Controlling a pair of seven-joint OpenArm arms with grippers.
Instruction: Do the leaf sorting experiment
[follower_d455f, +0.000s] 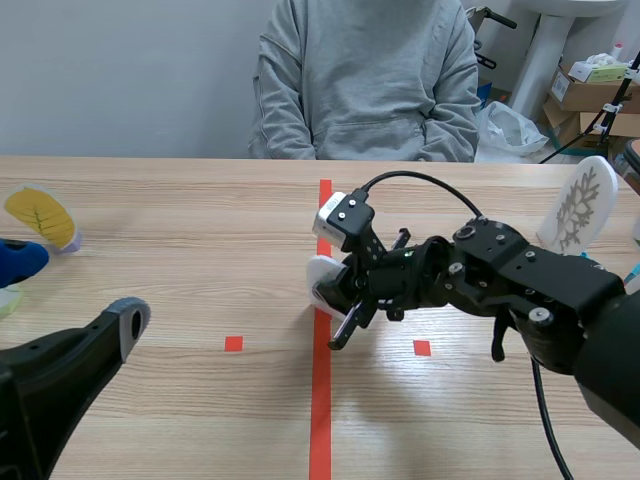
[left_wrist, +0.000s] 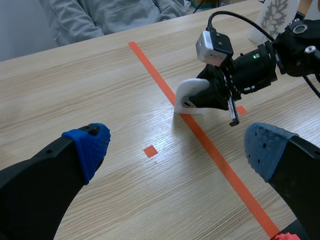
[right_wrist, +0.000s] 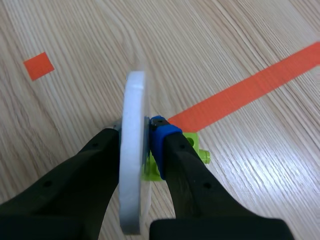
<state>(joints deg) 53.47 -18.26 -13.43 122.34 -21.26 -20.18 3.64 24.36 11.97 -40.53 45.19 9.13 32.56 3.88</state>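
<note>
the wooden desk (follower_d455f: 200, 250) runs to a person (follower_d455f: 365, 80) in a grey hoodie sitting across it. the right hand (follower_d455f: 335, 290) is clamped on an upright white disc (follower_d455f: 322, 270) at the long orange tape line, with a small green piece (right_wrist: 192, 150) just beside it. the left hand (left_wrist: 175, 147) hangs with its fingers wide, well apart from it. a yellow leaf disc (follower_d455f: 40, 215) stands far left.

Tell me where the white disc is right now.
In the scene view the white disc sits near the middle of the table, at the long orange tape line, clamped between the fingers of the right claw.
</note>
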